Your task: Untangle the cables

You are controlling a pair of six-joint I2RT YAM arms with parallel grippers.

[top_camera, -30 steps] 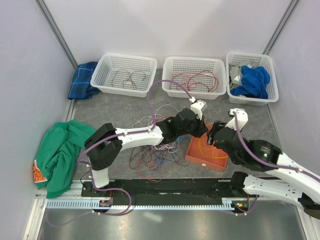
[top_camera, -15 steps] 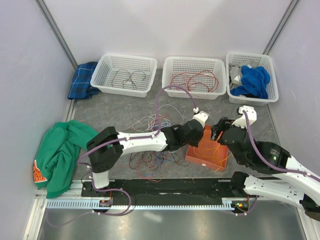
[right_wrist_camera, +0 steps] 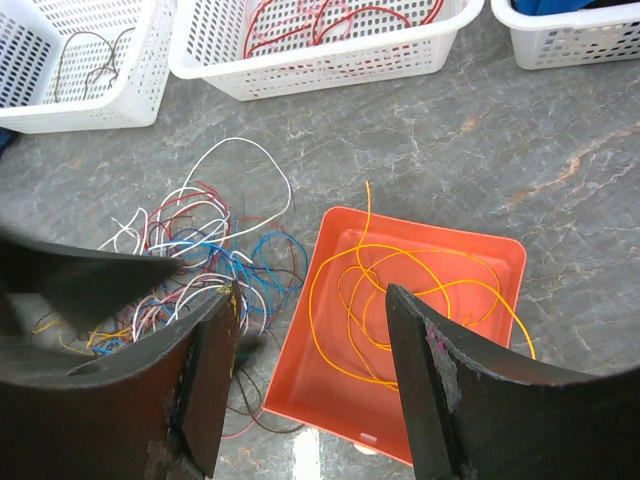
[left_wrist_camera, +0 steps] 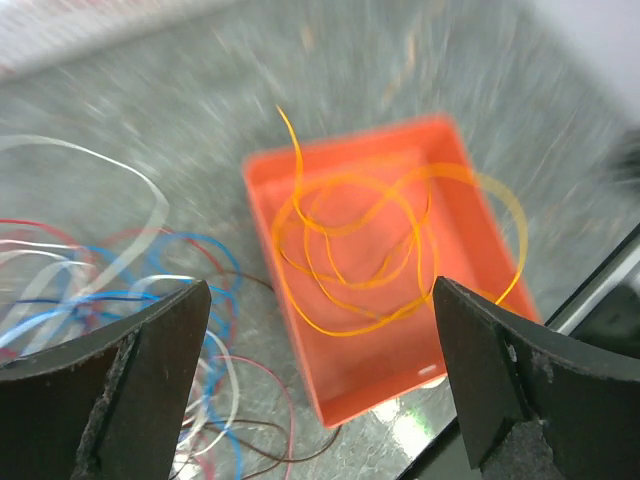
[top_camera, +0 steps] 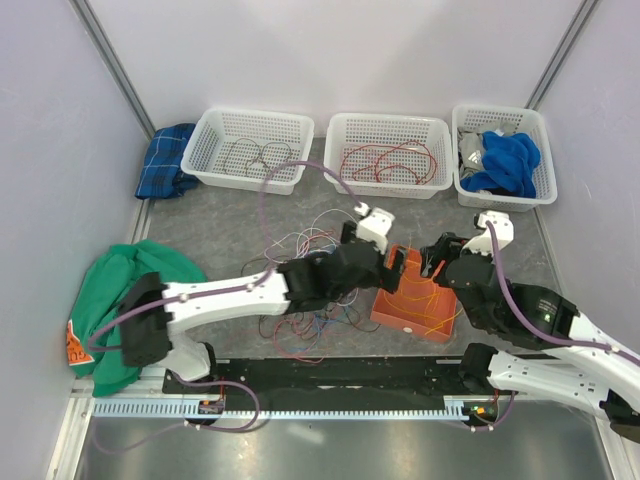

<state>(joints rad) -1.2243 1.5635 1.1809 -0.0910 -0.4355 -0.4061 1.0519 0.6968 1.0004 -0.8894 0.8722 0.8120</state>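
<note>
Two claws hang spread wide and empty above the worktop (top_camera: pixel 220 215), the left claw (left_wrist_camera: pixel 320 290) and the right claw (right_wrist_camera: pixel 312 295) close together over an orange tray (left_wrist_camera: pixel 385 375). One orange cable (right_wrist_camera: pixel 368 215) lies in loose coils inside the tray, beneath both claws and touched by neither. Left of the claws, a tangle of cables (right_wrist_camera: pixel 215 260) in white, blue, red, purple and dark brown sprawls on the grey surface, clear of every finger. Beyond the claws stand three white baskets: red cables (top_camera: pixel 400 158) in the middle basket (top_camera: pixel 388 120), dark cables (top_camera: pixel 258 158) in the left basket (top_camera: pixel 255 113), a blue cloth (top_camera: pixel 505 160) in the right basket (top_camera: pixel 500 110). A green cloth (top_camera: pixel 125 290) lies well left of the left claw
</note>
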